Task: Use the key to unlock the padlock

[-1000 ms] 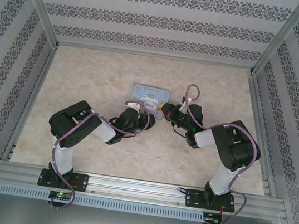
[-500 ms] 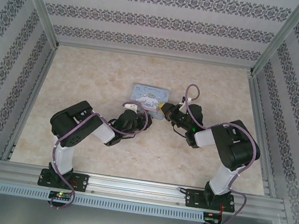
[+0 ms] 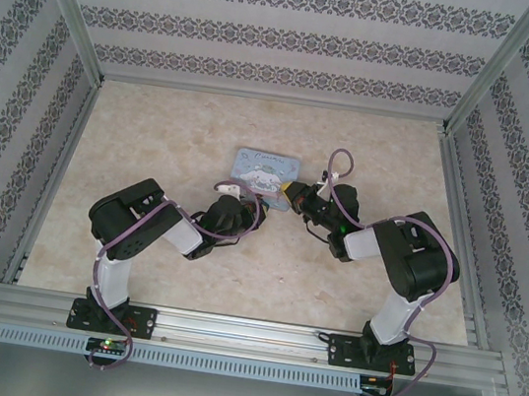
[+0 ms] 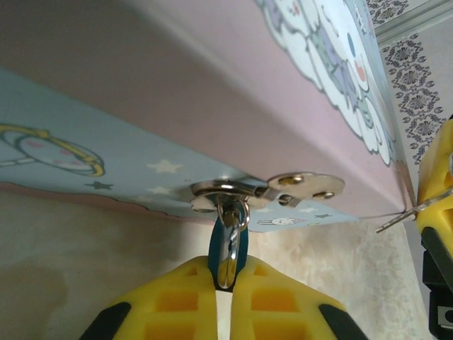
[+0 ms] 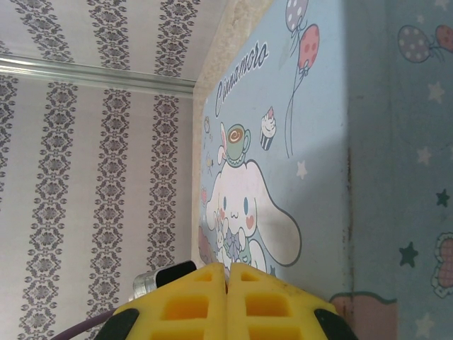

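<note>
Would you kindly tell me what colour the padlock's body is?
The padlock is dark blue, which shows best in the left wrist view.

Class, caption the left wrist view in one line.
Left pincer grips the padlock on the tin's hasp; right pincer holds the key.

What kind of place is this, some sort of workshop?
Probably a lab test booth for robots: an aluminium frame, patterned wall panels closing in a table, and two arms bolted to its near edge.
</note>
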